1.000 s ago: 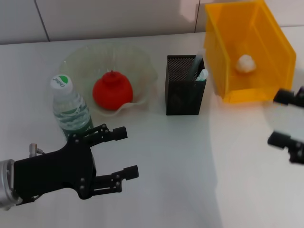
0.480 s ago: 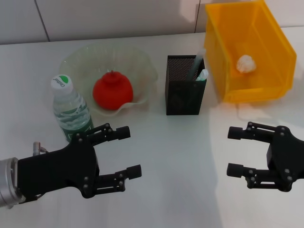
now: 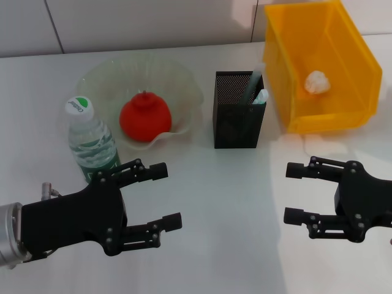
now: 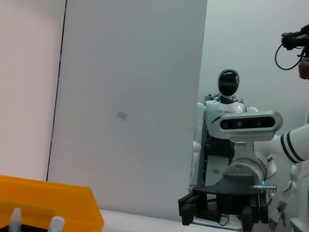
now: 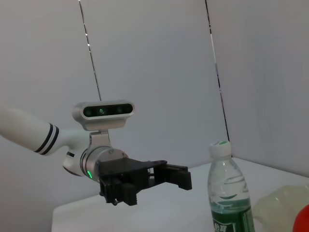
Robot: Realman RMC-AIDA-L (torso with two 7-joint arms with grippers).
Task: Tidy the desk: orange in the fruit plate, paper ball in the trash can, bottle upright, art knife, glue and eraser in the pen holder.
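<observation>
The orange lies in the pale-green fruit plate. In front of the plate's left side the bottle stands upright. The paper ball lies inside the yellow trash can. Two slender items stick up out of the black mesh pen holder; I cannot tell which is the art knife or the glue. The eraser is hidden. My left gripper hovers open and empty just right of the bottle. My right gripper hovers open and empty in front of the trash can.
A tiled wall runs behind the white desk. The right wrist view shows the bottle, the plate's rim and my left gripper beyond. The trash can's edge shows in the left wrist view.
My right gripper has come in from the right edge and moved left, now fully in view before the trash can. The left gripper has barely shifted.
</observation>
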